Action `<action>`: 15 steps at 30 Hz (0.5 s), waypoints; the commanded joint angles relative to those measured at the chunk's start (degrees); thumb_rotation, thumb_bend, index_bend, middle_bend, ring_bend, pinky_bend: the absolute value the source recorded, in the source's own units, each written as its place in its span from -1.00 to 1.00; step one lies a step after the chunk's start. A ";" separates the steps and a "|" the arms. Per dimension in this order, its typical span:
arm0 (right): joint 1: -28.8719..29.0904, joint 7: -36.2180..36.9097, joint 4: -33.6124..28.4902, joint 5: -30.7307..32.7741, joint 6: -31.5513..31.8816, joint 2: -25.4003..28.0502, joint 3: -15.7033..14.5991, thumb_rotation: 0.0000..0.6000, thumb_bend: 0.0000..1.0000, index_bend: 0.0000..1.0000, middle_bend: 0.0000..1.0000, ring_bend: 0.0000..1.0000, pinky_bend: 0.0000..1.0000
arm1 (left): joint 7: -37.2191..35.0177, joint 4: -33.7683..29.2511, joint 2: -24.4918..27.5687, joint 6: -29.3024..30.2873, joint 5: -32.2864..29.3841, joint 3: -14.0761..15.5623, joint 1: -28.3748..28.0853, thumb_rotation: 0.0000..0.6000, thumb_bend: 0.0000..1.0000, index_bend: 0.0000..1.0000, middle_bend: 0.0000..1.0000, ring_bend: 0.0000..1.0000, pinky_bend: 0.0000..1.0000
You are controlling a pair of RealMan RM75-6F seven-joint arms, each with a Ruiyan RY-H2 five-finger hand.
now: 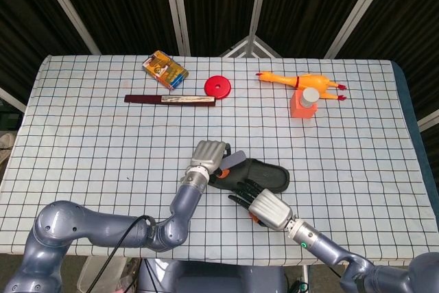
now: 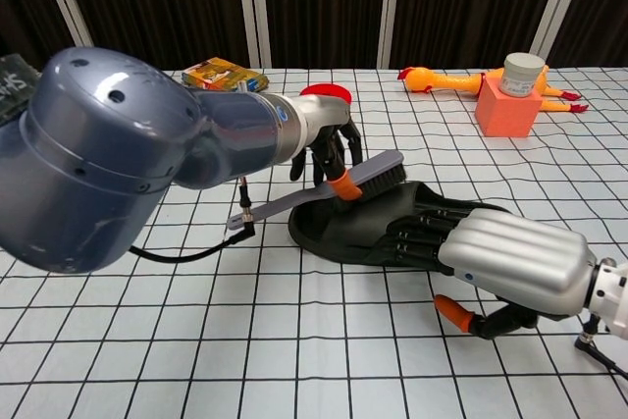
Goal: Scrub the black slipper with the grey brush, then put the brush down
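Observation:
The black slipper (image 2: pixel 358 226) (image 1: pixel 264 174) lies on the checked table near its front middle. My right hand (image 2: pixel 500 257) (image 1: pixel 264 206) presses down on the slipper's near end, fingers laid across it. My left hand (image 2: pixel 329 144) (image 1: pixel 209 156) grips the grey brush (image 2: pixel 368 174) (image 1: pixel 232 160) by its handle. The brush's dark bristles sit on the slipper's far left part, with the handle sticking out to the left.
At the back lie a snack packet (image 1: pixel 164 68), a red disc (image 1: pixel 217 86), a dark red-handled knife (image 1: pixel 170 100), a yellow rubber chicken (image 1: pixel 298 81) and an orange block with a grey-capped jar (image 1: pixel 304 103). My left forearm (image 2: pixel 128 174) fills the left of the chest view.

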 commanded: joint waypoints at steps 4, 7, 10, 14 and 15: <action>0.04 0.38 -0.53 0.45 -0.08 0.16 -0.50 1.00 0.40 -0.75 -0.71 -0.84 -0.76 | 0.40 -0.06 -0.69 0.10 0.01 -1.17 -0.36 1.00 0.13 0.19 0.41 0.29 0.38; 0.15 0.07 -0.63 0.51 -0.01 0.13 -0.63 1.00 0.40 -0.75 -0.71 -0.84 -0.76 | 0.96 -0.07 -0.89 0.39 -0.42 -1.32 -0.30 1.00 0.13 0.19 0.41 0.29 0.38; 0.20 -0.25 -0.73 0.46 0.32 0.17 -0.74 1.00 0.40 -0.75 -0.71 -0.84 -0.76 | 2.07 -0.08 -0.85 0.54 -1.34 -1.20 -0.27 1.00 0.13 0.19 0.41 0.29 0.38; 0.19 -0.63 -0.94 0.63 0.78 0.27 -0.68 1.00 0.40 -0.75 -0.71 -0.84 -0.76 | 4.78 -0.98 -0.13 2.25 -1.71 -0.21 -0.42 1.00 0.13 0.19 0.41 0.29 0.38; 0.20 -0.70 -1.04 0.78 0.82 0.30 -0.61 1.00 0.40 -0.75 -0.71 -0.84 -0.76 | 5.99 -1.55 0.19 3.31 -1.95 0.17 -0.51 1.00 0.13 0.19 0.41 0.29 0.38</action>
